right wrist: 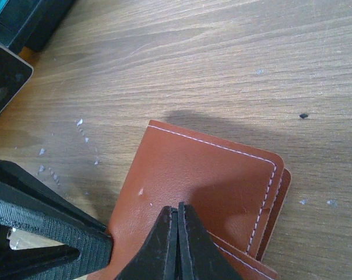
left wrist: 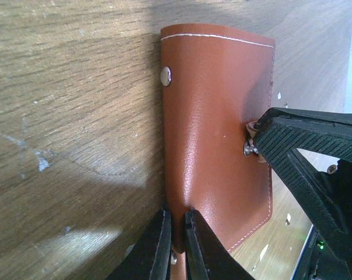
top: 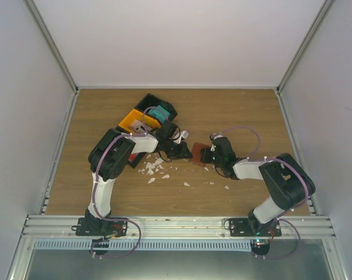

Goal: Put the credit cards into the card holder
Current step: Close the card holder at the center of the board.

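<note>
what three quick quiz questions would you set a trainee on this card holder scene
1. Of the left gripper and right gripper, which is shut on the brown card holder? A) left only B) right only C) both
2. Fill in: the teal card sits in the ___ compartment of the black-and-orange tray.
3. True or false: the card holder lies inside the tray.

Key: 1 C; 2 black; 3 false, it lies on the wooden table.
</note>
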